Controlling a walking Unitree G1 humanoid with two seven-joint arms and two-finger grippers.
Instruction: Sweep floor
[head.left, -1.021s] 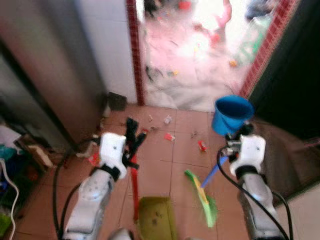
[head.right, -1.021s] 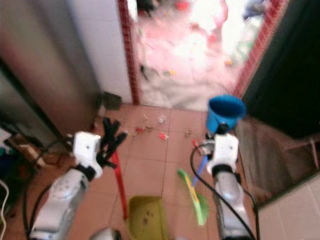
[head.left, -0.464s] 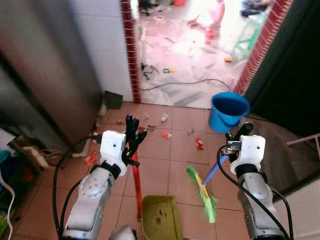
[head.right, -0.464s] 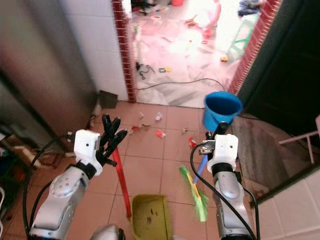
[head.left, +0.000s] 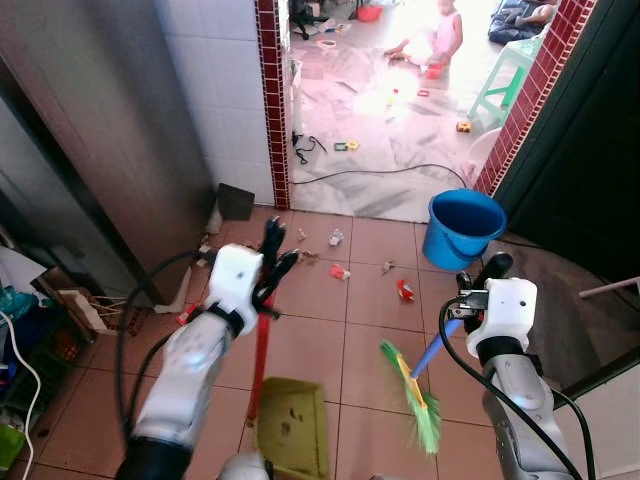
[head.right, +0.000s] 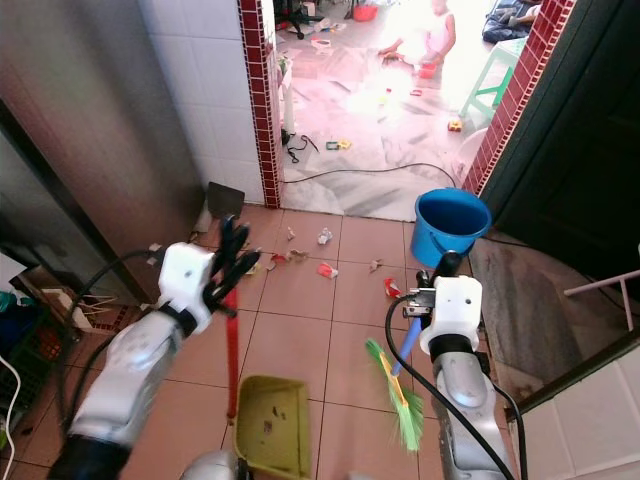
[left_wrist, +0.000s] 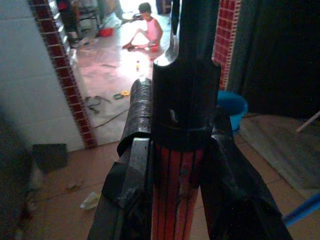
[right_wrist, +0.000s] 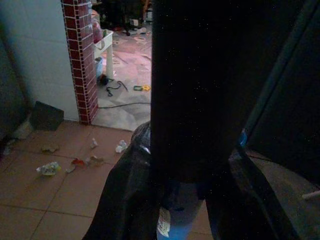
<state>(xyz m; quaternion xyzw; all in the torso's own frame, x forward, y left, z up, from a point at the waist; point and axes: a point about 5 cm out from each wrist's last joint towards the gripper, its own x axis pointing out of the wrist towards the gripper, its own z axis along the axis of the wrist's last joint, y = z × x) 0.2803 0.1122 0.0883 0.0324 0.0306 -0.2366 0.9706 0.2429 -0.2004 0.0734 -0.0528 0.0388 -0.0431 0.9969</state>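
While scraps (head.left: 340, 271) are lying mid-frame, I'm clamping my left gripper (head.left: 270, 262) on the dustpan handle (head.left: 260, 360), my right gripper (head.left: 480, 285) on the broom (head.left: 412, 385).

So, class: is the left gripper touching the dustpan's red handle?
Touching. In the left wrist view the left gripper has both black fingers pressed against the red handle, clamping it between them.
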